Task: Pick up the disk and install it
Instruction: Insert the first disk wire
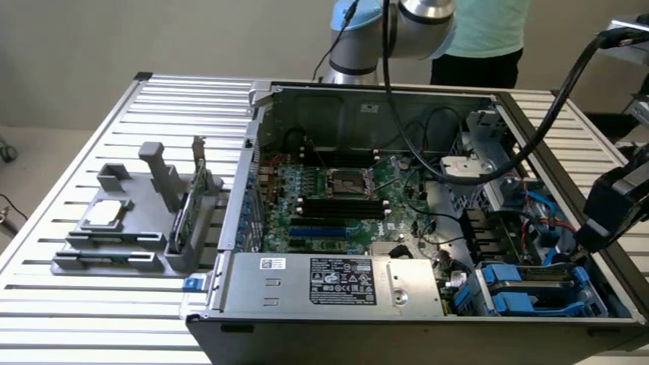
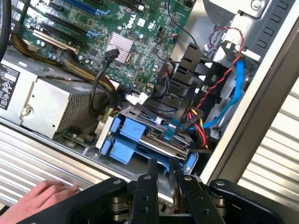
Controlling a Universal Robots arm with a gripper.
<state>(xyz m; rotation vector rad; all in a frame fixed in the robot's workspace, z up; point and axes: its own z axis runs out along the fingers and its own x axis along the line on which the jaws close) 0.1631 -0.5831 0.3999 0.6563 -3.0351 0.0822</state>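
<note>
Wrist view: the tool (image 2: pixel 166 182) hangs just over the disk (image 2: pixel 159 140), which stands on edge in the blue-railed bay (image 2: pixel 122 140) beside the power supply (image 2: pixel 51 105). Whether the tool is clamped on it cannot be told. A hand (image 2: pixel 39 201) lies just outside the case. Exterior view: the bay occupies the near corner of the computer case (image 1: pixel 355 99), at the exterior view's right, on the slatted counter (image 1: pixel 71 319).

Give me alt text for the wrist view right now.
The gripper points at the blue drive bay in an open computer case. A hand is near the case's edge; the motherboard lies beyond.
</note>
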